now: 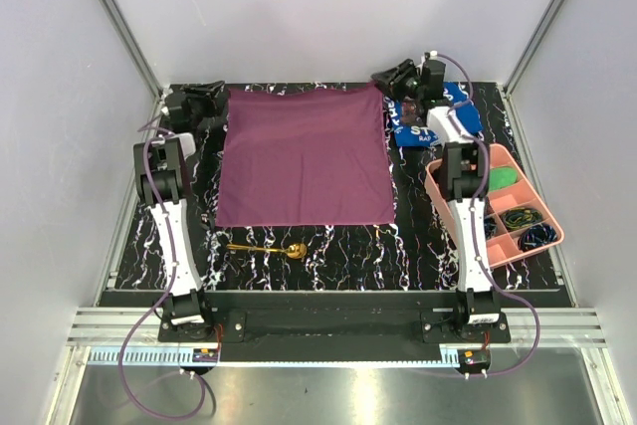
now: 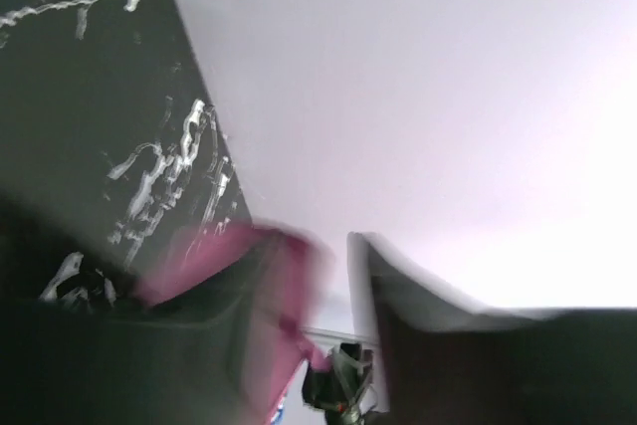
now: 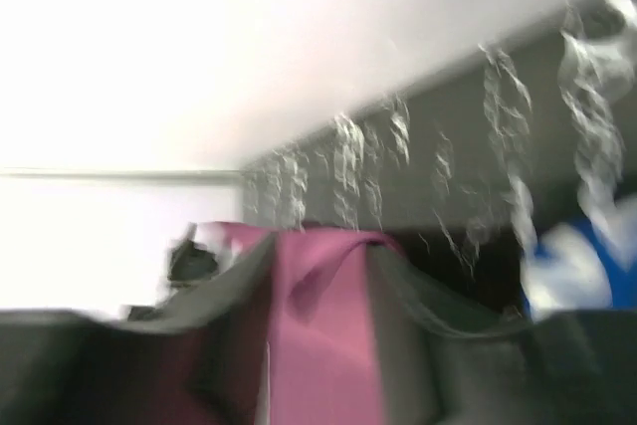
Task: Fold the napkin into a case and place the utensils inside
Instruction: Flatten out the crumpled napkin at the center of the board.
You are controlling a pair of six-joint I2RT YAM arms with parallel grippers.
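Where the napkin point(image 1: 304, 158) lay: spread flat and square on the black marbled table point(image 1: 418, 246), toward the far side, its far edge almost at the table's back edge.
Napkin edges: near edge straight; left and right edges clear of the arms; no fold in it yet.
Left gripper point(image 1: 206, 105): at the far left corner of the cloth, raised a little above the table. In my left wrist view the fingers point(image 2: 418, 296) stood apart with pale wall showing between them, and a blurred bit of napkin point(image 2: 214, 251) lay against one finger, not pinched.
Right gripper point(image 1: 396, 79): at the far right corner. In the right wrist view a peaked corner of napkin point(image 3: 323, 325) sat between the fingers point(image 3: 398, 325); with the blur I could not tell whether it was gripped.
Spoon point(image 1: 267, 249): gold, lying crosswise just in front of the near edge, apart from the cloth, bowl to the right.
Right side: blue cloth point(image 1: 410, 134) just beside the napkin's far right corner; pink tray point(image 1: 557, 236) beyond the right arm, at the table's right edge.
Open room: a bare strip of table between the near edge and the arm bases, broken only by the spoon.
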